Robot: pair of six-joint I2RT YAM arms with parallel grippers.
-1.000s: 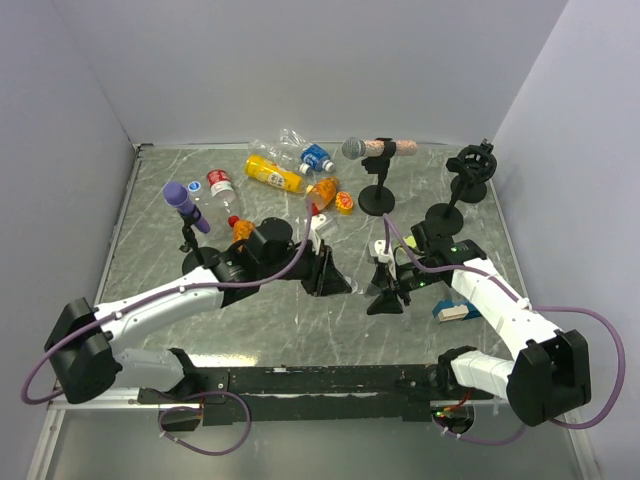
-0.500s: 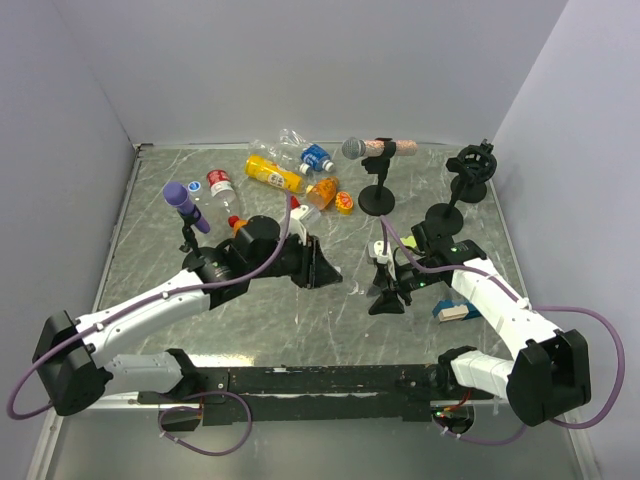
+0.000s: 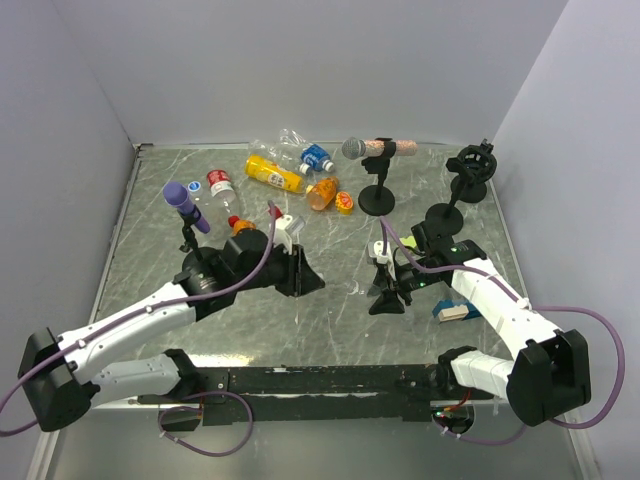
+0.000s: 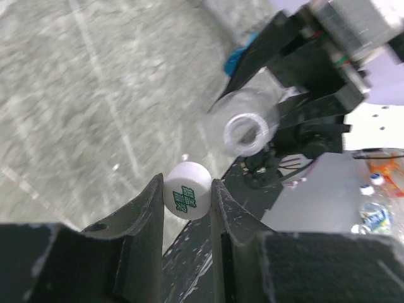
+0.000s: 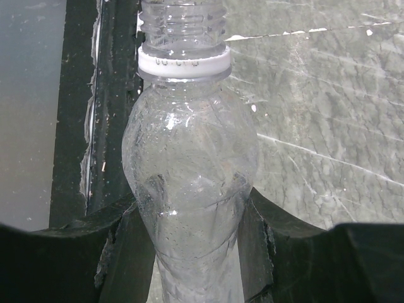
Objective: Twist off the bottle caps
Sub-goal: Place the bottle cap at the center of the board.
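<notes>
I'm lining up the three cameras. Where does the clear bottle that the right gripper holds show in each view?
Top external: the clear bottle is faint, right of centre.
Left wrist: upper right, its open mouth toward the camera.
Right wrist: centre, filling most of the frame, neck upward.
Shared landmark: the right gripper, its black fingers clamped on the bottle in every view.

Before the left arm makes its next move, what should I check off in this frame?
1. White cap pinched in left hand: ok.
2. Cap fully off the clear bottle, mouth open: ok.
3. Right hand clamped on the bottle's body: ok.
4. White ring seated on the neck: ok.
5. Bare table near the left hand for setting the cap down: ok.
</notes>
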